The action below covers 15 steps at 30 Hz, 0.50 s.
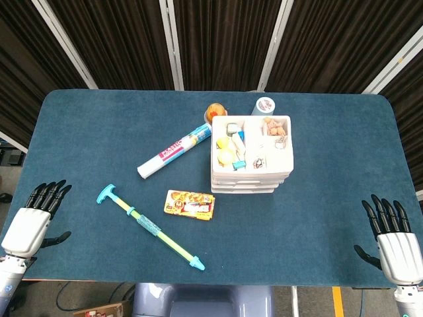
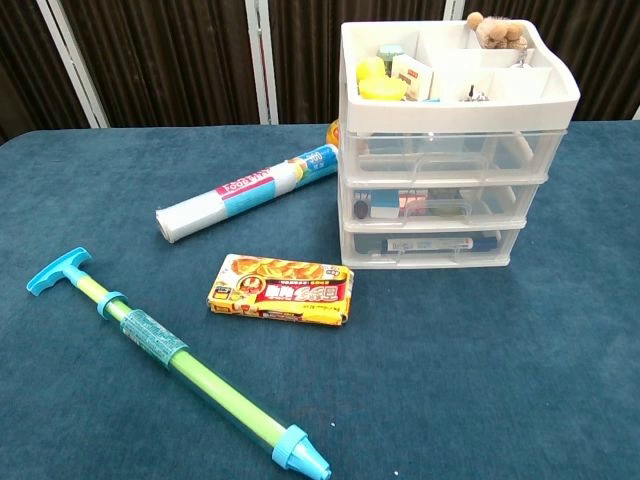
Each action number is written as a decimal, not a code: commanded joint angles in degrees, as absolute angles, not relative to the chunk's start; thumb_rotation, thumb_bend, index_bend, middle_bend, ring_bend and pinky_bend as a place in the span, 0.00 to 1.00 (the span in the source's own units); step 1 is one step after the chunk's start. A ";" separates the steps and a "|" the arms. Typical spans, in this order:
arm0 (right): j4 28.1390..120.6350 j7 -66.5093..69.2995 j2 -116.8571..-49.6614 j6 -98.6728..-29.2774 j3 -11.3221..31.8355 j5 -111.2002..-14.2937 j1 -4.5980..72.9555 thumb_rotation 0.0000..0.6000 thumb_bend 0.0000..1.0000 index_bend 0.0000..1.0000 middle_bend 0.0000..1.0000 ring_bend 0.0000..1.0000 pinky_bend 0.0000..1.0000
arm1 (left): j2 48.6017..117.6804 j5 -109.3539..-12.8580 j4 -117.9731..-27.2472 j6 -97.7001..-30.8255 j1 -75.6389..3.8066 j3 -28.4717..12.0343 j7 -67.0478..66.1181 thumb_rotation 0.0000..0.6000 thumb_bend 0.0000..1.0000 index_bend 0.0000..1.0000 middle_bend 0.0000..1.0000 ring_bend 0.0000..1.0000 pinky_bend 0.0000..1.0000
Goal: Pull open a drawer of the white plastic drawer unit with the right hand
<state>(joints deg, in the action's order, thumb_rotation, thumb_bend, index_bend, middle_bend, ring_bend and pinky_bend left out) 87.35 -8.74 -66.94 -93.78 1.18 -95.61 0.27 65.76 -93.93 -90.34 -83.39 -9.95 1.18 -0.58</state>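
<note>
Drawer unit [image 2: 445, 150] toward table [image 1: 86, 132] far edge; roll [image 2: 250, 190] left of it; packet [image 2: 282, 293] in front; water pump [image 2: 170, 360] near front-left edge; possibly cup [image 1: 264, 105] behind unit.

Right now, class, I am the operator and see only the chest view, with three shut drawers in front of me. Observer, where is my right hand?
Observer: The right hand is at the near right edge of the table, fingers spread, holding nothing, well apart from the drawer unit.
Operator: And the left hand?
Observer: The left hand is at the near left corner, fingers also spread and holding nothing.
Operator: Is anything behind the unit?
Observer: A round grey-lidded tub stands just behind it, hidden from your view.
</note>
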 commanded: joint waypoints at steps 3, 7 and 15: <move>87.21 -8.72 -67.06 -94.03 1.07 -95.84 0.14 1.00 0.16 0.00 0.00 0.00 0.02 | 65.68 -94.18 -90.42 -83.57 -9.90 1.26 -0.68 1.00 0.00 0.00 0.00 0.00 0.05; 87.52 -8.30 -66.86 -94.04 1.14 -95.54 0.02 1.00 0.16 0.00 0.00 0.00 0.02 | 65.69 -94.32 -90.55 -83.78 -9.79 1.33 -0.87 1.00 0.00 0.00 0.00 0.00 0.05; 88.09 -7.35 -67.35 -94.62 1.64 -95.59 0.13 1.00 0.17 0.00 0.02 0.01 0.03 | 65.88 -93.93 -90.40 -83.59 -9.78 1.24 -0.74 1.00 0.01 0.00 0.00 0.00 0.05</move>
